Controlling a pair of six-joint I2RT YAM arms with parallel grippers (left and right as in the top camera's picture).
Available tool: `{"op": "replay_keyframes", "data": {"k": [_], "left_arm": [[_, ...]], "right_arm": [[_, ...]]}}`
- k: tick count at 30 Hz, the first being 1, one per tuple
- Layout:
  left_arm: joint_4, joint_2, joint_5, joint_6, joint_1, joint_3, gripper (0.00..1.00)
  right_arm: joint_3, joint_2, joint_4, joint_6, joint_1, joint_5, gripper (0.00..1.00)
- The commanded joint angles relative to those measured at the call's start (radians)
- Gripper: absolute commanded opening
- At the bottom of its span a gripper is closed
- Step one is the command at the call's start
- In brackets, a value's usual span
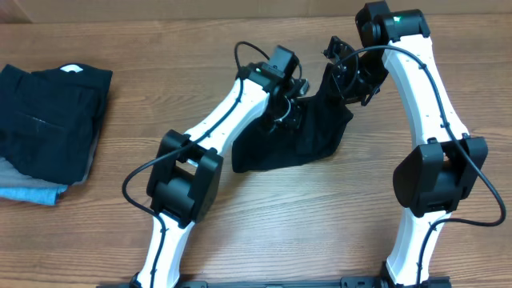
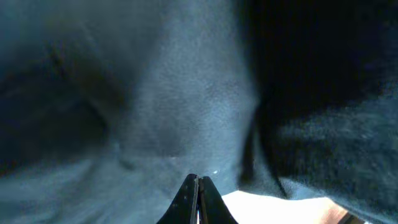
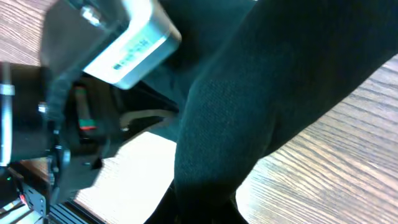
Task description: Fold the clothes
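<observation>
A black T-shirt (image 1: pixel 308 140) lies bunched in a heap at the middle of a wooden table (image 1: pixel 320 208), between two white-and-black robot arms. The left gripper (image 1: pixel 286 112) is over the middle of the heap. In the left wrist view its fingertips (image 2: pixel 191 194) are clenched tight together against dark fabric that fills almost the whole frame. Whether any cloth is caught between them cannot be told.

The right gripper (image 1: pixel 352 80) sits at the far right corner of the shirt, closed on a fold of it. The fabric rises from the table to the gripper in a raised peak. In the right wrist view the shirt (image 3: pixel 249 93) drapes up and away from the bottom of the frame, hiding the fingers themselves, with bare wood grain showing on the right.

Well apart, at the table's left edge, sits a stack of folded clothes (image 1: pixel 48 120): a black piece on top, grey beneath it and blue at the bottom.
</observation>
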State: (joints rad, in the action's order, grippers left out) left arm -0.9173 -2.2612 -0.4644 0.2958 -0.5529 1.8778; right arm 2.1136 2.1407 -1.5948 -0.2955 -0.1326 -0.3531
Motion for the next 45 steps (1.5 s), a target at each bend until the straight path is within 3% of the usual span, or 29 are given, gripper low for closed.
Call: {"op": "replay_keyframes", "data": {"k": [1, 6, 10, 19, 26, 32, 40, 42, 45], "left_arm": [[0.030, 0.004, 0.025, 0.054, -0.002, -0.018, 0.04], [0.036, 0.004, 0.158, 0.104, -0.001, -0.018, 0.04], [0.070, -0.014, 0.158, 0.129, -0.010, -0.033, 0.04], [0.269, -0.110, -0.062, 0.156, -0.026, -0.063, 0.04], [0.277, -0.110, -0.061, 0.137, -0.024, -0.062, 0.04], [0.184, -0.051, -0.055, 0.083, 0.027, 0.063, 0.04], [0.063, 0.011, -0.046, 0.063, 0.216, 0.167, 0.04], [0.011, 0.011, 0.078, 0.008, 0.280, 0.167, 0.08], [-0.054, 0.011, 0.146, -0.047, 0.318, 0.167, 0.11]], "right_arm": [[0.030, -0.015, -0.009, 0.012, -0.001, -0.033, 0.04], [0.031, -0.048, -0.010, 0.013, -0.001, -0.033, 0.04], [0.031, -0.067, -0.015, 0.016, -0.001, -0.033, 0.04], [0.031, -0.068, -0.042, 0.016, -0.006, -0.105, 0.04], [0.031, -0.068, -0.031, 0.015, -0.061, -0.146, 0.04], [0.031, -0.068, -0.023, 0.012, -0.092, -0.146, 0.04], [0.031, -0.068, -0.003, 0.039, -0.118, -0.146, 0.04], [0.031, -0.068, 0.031, 0.039, -0.159, -0.146, 0.04], [0.023, -0.068, 0.082, 0.039, -0.215, -0.146, 0.04]]}}
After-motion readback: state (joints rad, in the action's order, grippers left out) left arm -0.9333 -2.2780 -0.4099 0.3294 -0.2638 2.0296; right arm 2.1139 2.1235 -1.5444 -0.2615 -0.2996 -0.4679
